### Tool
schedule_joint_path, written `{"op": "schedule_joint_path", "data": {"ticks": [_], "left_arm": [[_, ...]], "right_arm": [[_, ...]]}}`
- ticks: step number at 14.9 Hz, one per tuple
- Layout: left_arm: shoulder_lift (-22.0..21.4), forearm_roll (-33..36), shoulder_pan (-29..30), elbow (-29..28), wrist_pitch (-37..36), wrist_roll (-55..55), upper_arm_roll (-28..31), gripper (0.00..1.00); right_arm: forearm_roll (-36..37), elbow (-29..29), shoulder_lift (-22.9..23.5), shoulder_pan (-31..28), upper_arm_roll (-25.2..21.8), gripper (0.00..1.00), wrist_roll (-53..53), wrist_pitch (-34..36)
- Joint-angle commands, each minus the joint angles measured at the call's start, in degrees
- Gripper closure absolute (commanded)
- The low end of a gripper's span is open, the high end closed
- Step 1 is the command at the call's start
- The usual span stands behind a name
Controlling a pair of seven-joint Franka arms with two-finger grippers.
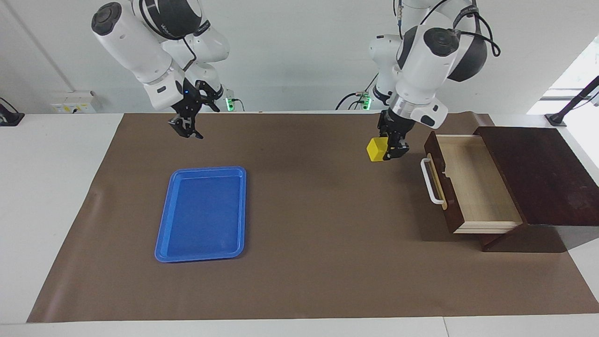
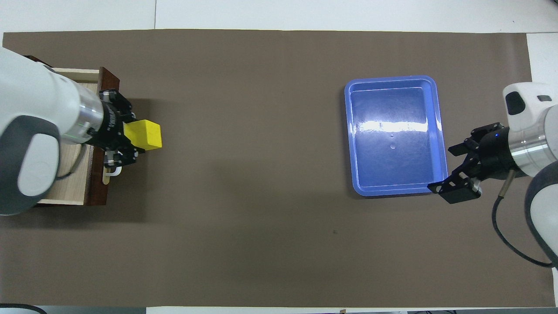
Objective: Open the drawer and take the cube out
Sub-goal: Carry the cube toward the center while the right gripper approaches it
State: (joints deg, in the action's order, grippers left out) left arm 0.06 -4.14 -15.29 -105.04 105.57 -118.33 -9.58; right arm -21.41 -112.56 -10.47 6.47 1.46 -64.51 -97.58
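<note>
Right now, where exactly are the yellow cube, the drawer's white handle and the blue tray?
yellow cube [image 1: 376, 149]: facing view, on its front face, held up by the left tool.
white handle [image 1: 431, 181]: facing view, on the middle of the bar on the open drawer's front.
blue tray [image 1: 161, 234]: facing view, on its raised rim.

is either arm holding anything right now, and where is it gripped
The left end effector holds the yellow cube by its sides, up over the mat in front of the open drawer. The right end effector holds nothing.
</note>
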Motion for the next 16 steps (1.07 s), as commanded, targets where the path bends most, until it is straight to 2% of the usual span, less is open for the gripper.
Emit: {"op": "schedule_joint_path", "data": {"ticks": [1, 4, 7, 8, 9, 11, 13, 16], "left_arm": [[-0.77, -1.22, -3.08, -2.45, 0.61, -4.26, 1.23, 1.0], [3.71, -0.61, -8.61, -1.05, 2.36, -11.91, 1.31, 1.0], [3.98, -0.61, -8.79, -0.87, 2.37, -12.1, 1.23, 1.0], [3.89, -0.52, -9.05, -0.69, 1.84, -12.18, 1.23, 1.0], [3.98, -0.52, -9.32, -0.08, 0.79, -12.79, 1.31, 1.0], [3.98, -0.52, -9.5, 0.19, 0.78, -12.89, 1.23, 1.0], [3.98, -0.52, -10.63, 0.19, 0.35, -13.24, 1.31, 1.0], [3.89, -0.43, -10.81, 0.01, 0.08, -14.55, 1.23, 1.0]], "right_arm": [[-5.28, -4.85, -2.8, 3.71, -0.23, 0.0, -7.62, -1.73], [-13.11, -7.93, -1.67, 5.48, -0.23, 0.0, -20.51, -4.89], [-17.59, -7.94, 1.4, 8.55, -0.23, 0.0, -30.12, -7.7], [-20.13, -7.94, 3.42, 9.95, -0.23, 0.0, -34.41, -9.54], [-27.03, -8.98, 7.79, 12.84, -0.23, 0.0, -43.15, -14.86], [-30.87, -9.08, 9.93, 16.8, -0.23, 0.0, -44.38, -19.29], [-31.49, -9.08, 11.34, 20.32, -0.23, 0.0, -44.21, -24.3], [-33.61, -8.91, 13.54, 21.74, -0.23, 0.0, -44.64, -27.31]]}}
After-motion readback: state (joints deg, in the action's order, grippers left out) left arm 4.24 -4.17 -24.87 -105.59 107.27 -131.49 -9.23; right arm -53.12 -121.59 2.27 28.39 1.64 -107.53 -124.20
